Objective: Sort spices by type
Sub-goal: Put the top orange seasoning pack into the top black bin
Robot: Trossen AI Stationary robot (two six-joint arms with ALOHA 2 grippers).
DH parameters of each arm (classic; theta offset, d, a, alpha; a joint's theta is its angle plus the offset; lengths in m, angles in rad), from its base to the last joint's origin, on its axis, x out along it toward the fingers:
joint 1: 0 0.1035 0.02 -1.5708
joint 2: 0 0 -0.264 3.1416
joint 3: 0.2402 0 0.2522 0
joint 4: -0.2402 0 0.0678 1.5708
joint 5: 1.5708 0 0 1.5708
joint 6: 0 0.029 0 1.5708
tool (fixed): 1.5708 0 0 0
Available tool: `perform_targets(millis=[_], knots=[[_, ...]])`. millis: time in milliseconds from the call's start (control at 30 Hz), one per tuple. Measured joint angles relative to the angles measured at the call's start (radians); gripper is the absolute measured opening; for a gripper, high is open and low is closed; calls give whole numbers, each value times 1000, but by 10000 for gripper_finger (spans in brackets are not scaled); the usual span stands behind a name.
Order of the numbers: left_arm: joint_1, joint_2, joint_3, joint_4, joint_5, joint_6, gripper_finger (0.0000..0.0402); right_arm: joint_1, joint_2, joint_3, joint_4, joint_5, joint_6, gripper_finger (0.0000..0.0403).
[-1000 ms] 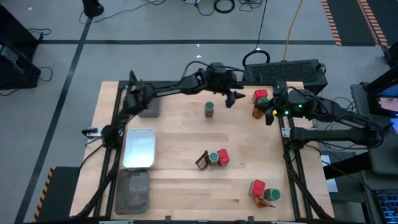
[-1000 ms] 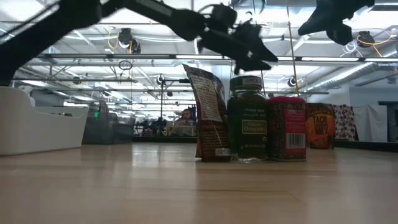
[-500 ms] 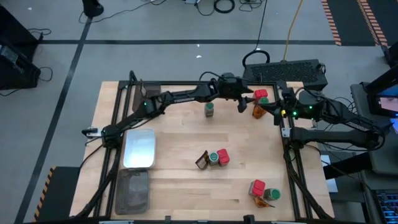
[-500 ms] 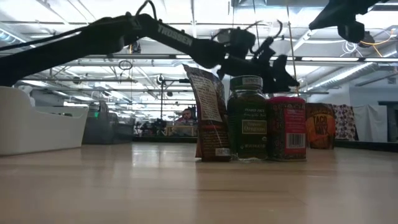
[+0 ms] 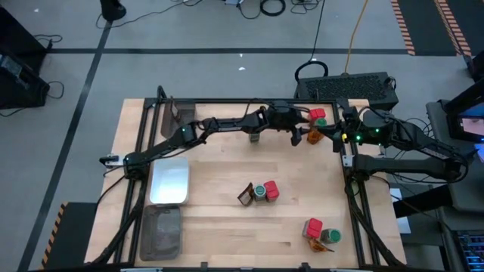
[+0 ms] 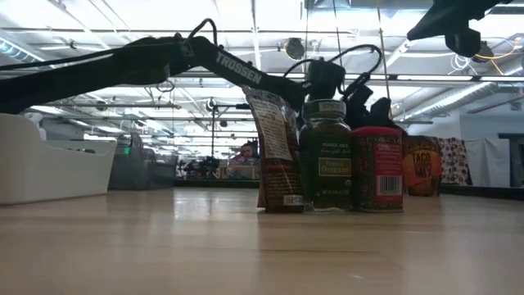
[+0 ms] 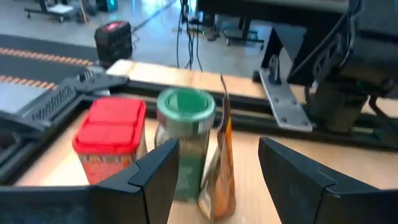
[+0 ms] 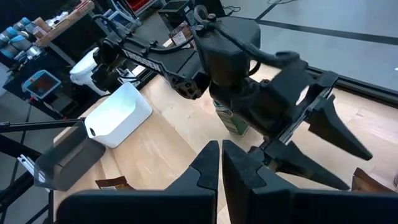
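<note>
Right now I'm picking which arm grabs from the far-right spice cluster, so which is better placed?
Left. The left gripper is open, facing the sachet and green-lidded jar; the right gripper is shut beside them.

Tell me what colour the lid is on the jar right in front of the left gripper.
Green; the jar's lid shows best in the left wrist view.

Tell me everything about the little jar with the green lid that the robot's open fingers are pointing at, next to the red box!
The round glass jar with the green lid stands upright near the table's far right corner. Its lid is flat and bright green; the body looks clear, with dark contents and a label. A red boxy packet stands close on one side, and a brown-orange crinkly sachet leans against the other. The left gripper hovers open in front of it, not touching it yet.
</note>
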Motion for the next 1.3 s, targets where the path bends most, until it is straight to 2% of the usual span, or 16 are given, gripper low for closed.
perform_targets(millis=[300, 500, 1100, 1300], knots=[[-3, 0, 0, 20, -77, 1, 223, 0, 0, 0, 1, 0, -6, 0], [-7, 34, 0, 74, -86, -59, 223, 0, 0, 0, 2, -6, -10, 0], [-27, 54, 1, 128, -88, -44, 223, 0, 0, 0, 3, -8, -10, 0], [-28, 54, 1, 122, -84, -41, 185, 0, 0, 0, 3, -8, -10, 0]])
